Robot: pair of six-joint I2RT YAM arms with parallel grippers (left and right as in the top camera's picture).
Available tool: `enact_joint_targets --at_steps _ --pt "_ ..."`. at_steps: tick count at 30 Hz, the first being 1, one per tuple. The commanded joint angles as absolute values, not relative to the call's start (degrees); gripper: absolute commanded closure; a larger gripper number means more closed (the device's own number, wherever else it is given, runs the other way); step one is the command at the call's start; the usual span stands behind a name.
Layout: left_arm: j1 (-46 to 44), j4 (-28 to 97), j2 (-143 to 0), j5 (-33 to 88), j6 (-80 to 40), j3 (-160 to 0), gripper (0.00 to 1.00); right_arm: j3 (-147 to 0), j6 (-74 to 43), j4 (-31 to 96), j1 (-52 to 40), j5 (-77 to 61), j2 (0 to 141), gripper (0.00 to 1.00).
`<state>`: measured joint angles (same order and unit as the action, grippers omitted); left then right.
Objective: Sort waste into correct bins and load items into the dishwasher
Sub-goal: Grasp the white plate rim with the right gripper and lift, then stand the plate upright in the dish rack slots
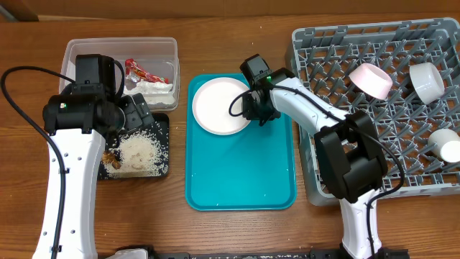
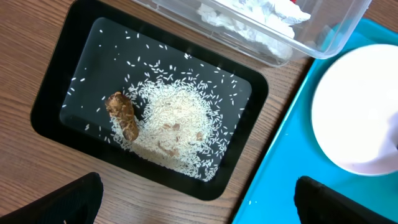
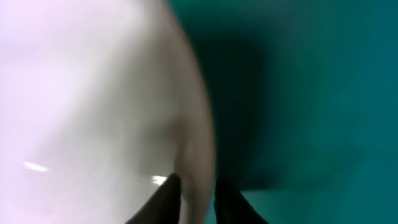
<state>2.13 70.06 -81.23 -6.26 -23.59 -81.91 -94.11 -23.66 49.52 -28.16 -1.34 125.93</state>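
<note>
Right fingers (image 3: 163, 198), narrow, pinch the rim of the white plate (image 1: 219, 106) on the teal tray (image 1: 241, 180); left fingers (image 2: 68, 202), spread wide, hover over rice (image 2: 177, 127) in the black tray (image 2: 56, 93)

Table (image 1: 230, 43): wood, brown, grain visible, low satin sheen.
Tub (image 1: 72, 50), far left: clear plastic, smooth, faint glare along the rim.
In it: wrapper (image 1: 136, 70), red, crinkled, shiny film; tissue (image 2: 249, 22), white paper, matt, heavily creased.
Black tray (image 2: 93, 43): smooth dark plastic, slight gloss.
On it: rice grains (image 2: 174, 124), white, dull; food scrap (image 2: 123, 115), brown, rough, lumpy.
Teal tray (image 1: 241, 180): smooth plastic, semi-matt, soft highlights.
Plate (image 1: 219, 104): white, smooth, glossy; bright glints in the right wrist view.
Rack (image 1: 359, 32), right: grey moulded plastic, matt.
Pink bowl (image 1: 371, 79), white bowl (image 1: 427, 80), cup (image 1: 447, 144): smooth, mild sheen.
Left arm (image 1: 72, 165) and right arm (image 1: 309, 108): white glossy shells, matt black joints.
</note>
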Motion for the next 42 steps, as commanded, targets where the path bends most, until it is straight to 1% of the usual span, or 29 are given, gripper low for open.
enact_joint_targets --at_steps 1,8,12,17,19,24,27,29,36,39,42 --pt "2.2 70.0 -81.3 -6.4 -24.0 -82.6 0.0 -94.0 -24.5 50.2 -28.3 -1.6 127.0 0.96" --pt "2.2 70.0 -81.3 -6.4 -24.0 -82.6 0.0 -97.0 -23.5 55.2 -25.9 -1.3 124.4 0.96" --pt "2.2 70.0 -81.3 -6.4 -24.0 -82.6 0.0 -102.0 -19.0 59.7 -23.0 1.0 120.7 0.96" --pt "2.2 70.0 -81.3 -6.4 -24.0 -82.6 0.0 -110.2 -13.7 64.4 -19.2 7.9 114.0 0.96" --pt "2.2 70.0 -81.3 -6.4 -24.0 -82.6 0.0 -111.9 -10.3 63.9 -18.2 12.8 111.5 0.96" --pt "2.2 70.0 -81.3 -6.4 -24.0 -82.6 0.0 -112.3 -8.5 61.6 -15.9 38.4 107.8 0.96" --pt "2.2 70.0 -81.3 -6.4 -24.0 -82.6 0.0 -111.2 -12.0 61.6 -14.5 55.6 108.0 0.96" --pt "2.2 70.0 -81.3 -6.4 -24.0 -82.6 0.0 -110.1 -14.5 61.5 -13.5 62.1 108.3 0.96" --pt "2.2 70.0 -81.3 -6.4 -24.0 -82.6 0.0 -104.2 -15.6 60.7 -11.1 60.4 110.2 0.96" --pt "2.2 70.0 -81.3 -6.4 -24.0 -82.6 0.0 -100.7 -18.5 60.2 -11.2 60.2 110.7 0.96" --pt "2.2 70.0 -81.3 -6.4 -24.0 -82.6 0.0 -98.5 -19.8 60.5 -11.9 56.4 110.7 0.96"
